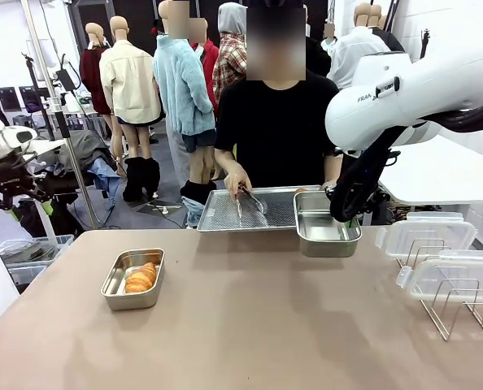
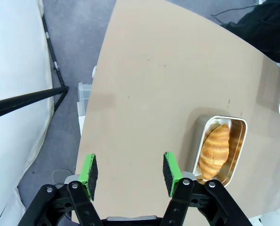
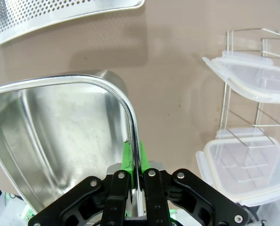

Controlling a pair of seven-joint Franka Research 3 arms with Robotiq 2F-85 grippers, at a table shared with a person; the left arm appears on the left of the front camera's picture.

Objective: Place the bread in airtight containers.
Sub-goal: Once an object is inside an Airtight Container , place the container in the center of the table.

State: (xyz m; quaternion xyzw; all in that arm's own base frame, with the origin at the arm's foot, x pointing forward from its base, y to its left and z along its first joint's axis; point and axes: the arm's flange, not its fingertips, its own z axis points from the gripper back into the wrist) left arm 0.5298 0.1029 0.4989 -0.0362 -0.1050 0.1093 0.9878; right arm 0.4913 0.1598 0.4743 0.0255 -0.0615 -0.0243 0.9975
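Gripping the rim of the empty container (image 1: 327,236) at right centre, the right jaws are clamped on it, beside the perforated tray (image 1: 221,215) where the person's hand (image 1: 237,182) holds tongs (image 1: 254,201). One roll (image 1: 141,278) lies in the other container (image 1: 114,286), lower left. The left jaws hang open and empty at the far left. The step in hand is probably holding this tub ready for the second roll; the next move calls for keeping it steady and level.

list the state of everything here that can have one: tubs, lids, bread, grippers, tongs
bread roll: lying in the left tub
left tub: lid off, one roll inside
right tub: lid off, empty
right gripper: shut on the right tub's rim
left gripper: open, holding nothing
lids: off, resting on the wire rack
tongs: in the person's hand, over the perforated tray
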